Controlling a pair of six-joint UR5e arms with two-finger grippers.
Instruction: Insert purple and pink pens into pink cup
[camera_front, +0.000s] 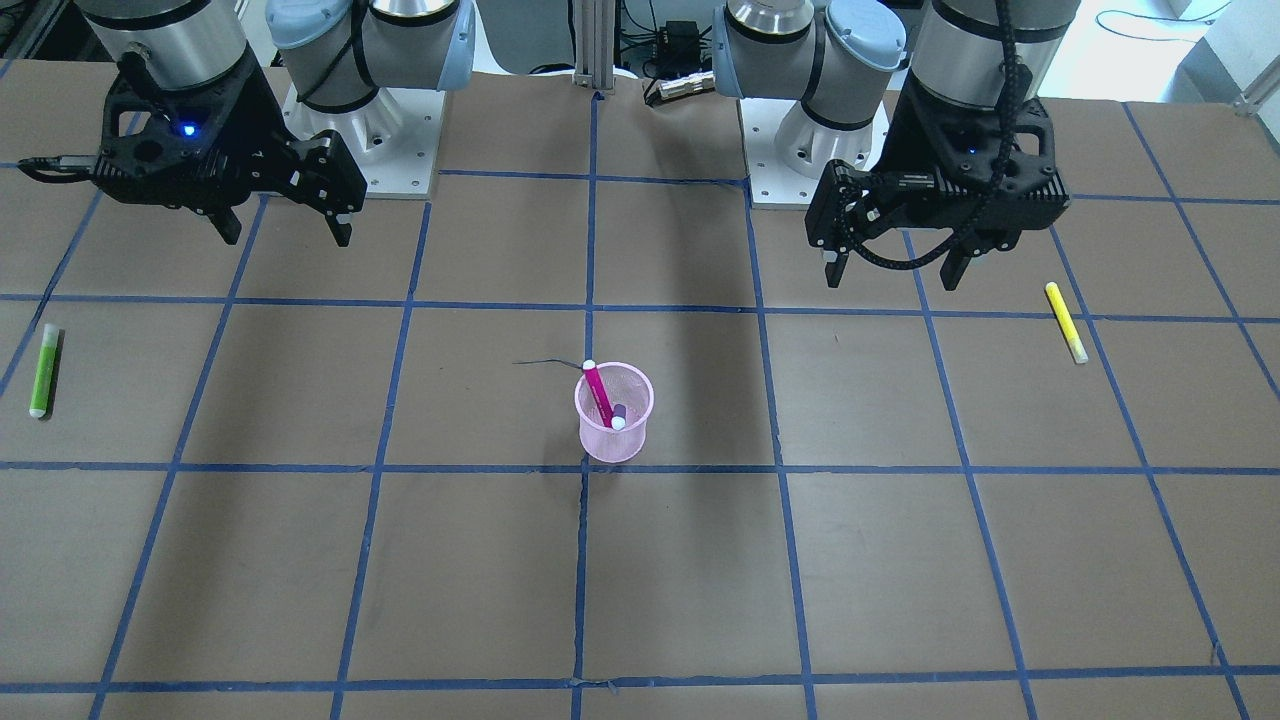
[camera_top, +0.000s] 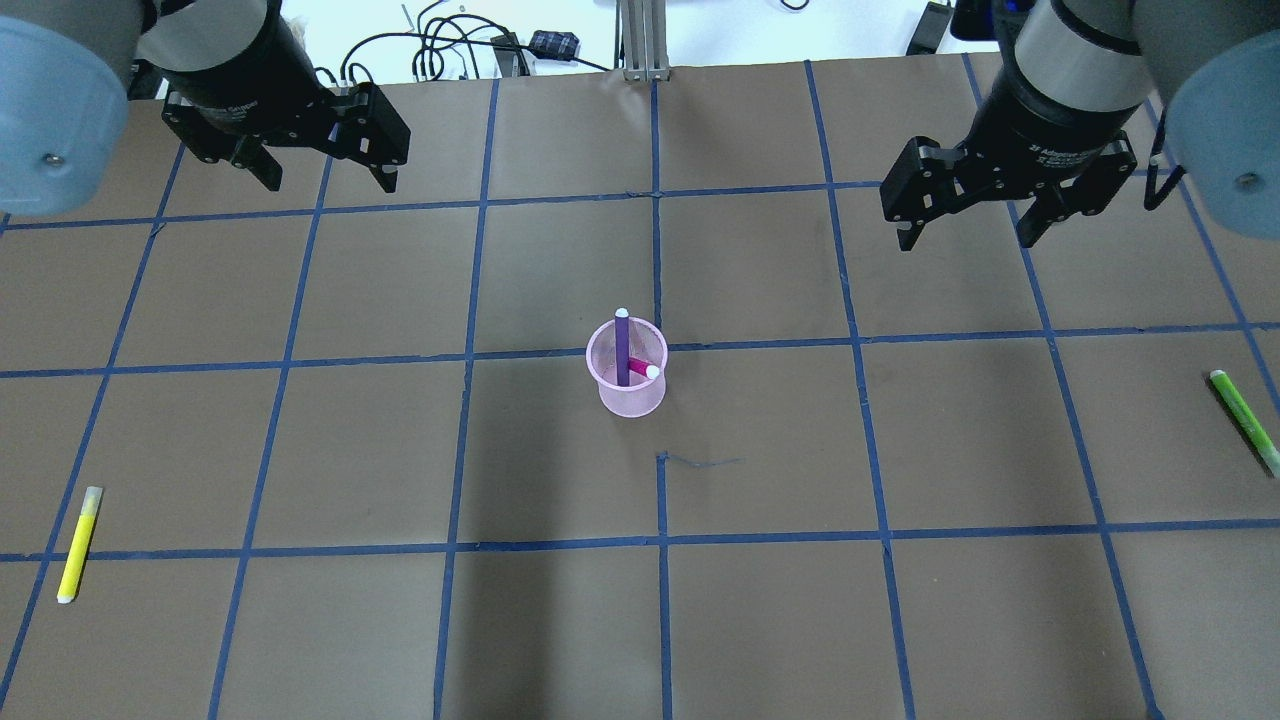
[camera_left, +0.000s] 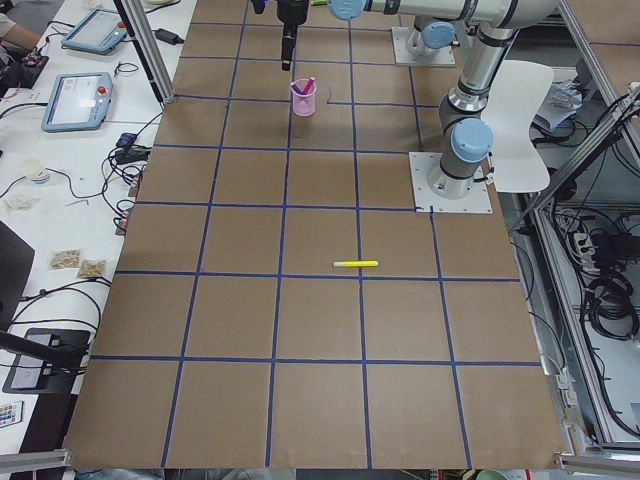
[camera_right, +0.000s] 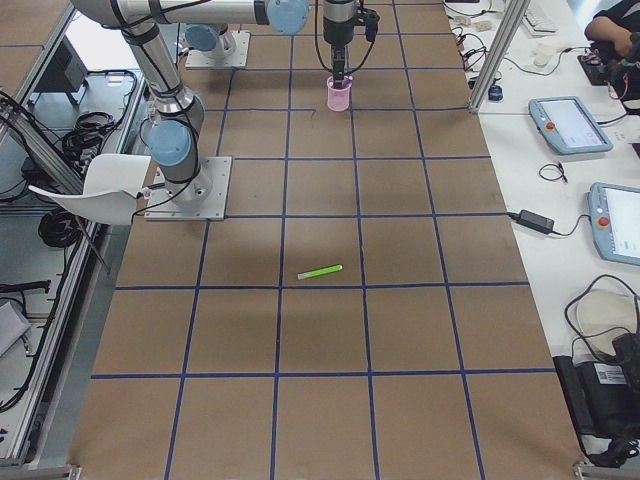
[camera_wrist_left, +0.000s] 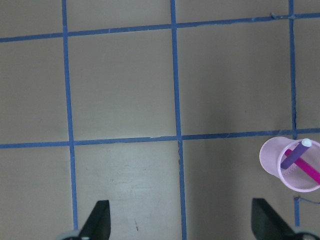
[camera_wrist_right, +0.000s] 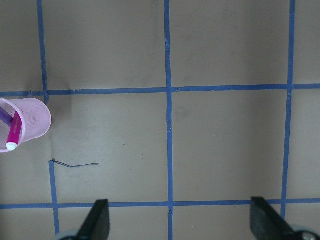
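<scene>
The left gripper (camera_top: 330, 182) hangs above the table with its two fingers spread wide apart and nothing between them. The right gripper (camera_top: 966, 240) is the same: fingers wide apart, empty, raised over the table. Both are over the middle of the table from front to back, well apart from each other.

Between them, near the middle of the table, the pink cup (camera_top: 632, 398) stands upright, just beside a crossing of the blue tape lines (camera_top: 470, 360). The purple pen (camera_top: 622, 350) and the pink pen (camera_front: 597, 390) are both inside the cup and lean against its rim, white caps up.

A yellow pen (camera_top: 78, 543) lies flat on the brown table (camera_top: 780, 620) far out on the robot's left. A green pen (camera_top: 1243, 415) lies far out on its right.
</scene>
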